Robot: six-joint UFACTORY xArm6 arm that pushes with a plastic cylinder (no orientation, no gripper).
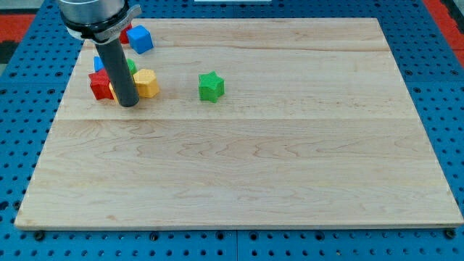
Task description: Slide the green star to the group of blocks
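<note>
Standing as end effector (116, 54): a bare dark rod, no jaws to clench or release, grasping nothing. Touching down with my tip (128, 106) near the worktop's (290, 188) far left corner, just in front of the group of blocks, close beside the yellow block (146, 83) and well to the left of the green star (211, 86).

Lying alone toward the far edge, left of centre, apart from the group: the green star.

To do the step well: lift nothing, swing round the near side of the star, stop between it and the right edge, then push straight left through its middle. Keep the line centred to avoid spinning it off course. Ease off on reaching the yellow block, sparing the group a scatter.

Counted: one green star. In the group, two red blocks (100, 85), two blue blocks (141, 38), one yellow block plainly seen, plus a yellow sliver (112, 91) and a green piece (131, 67), both half hidden by the rod, shapes not readable.
</note>
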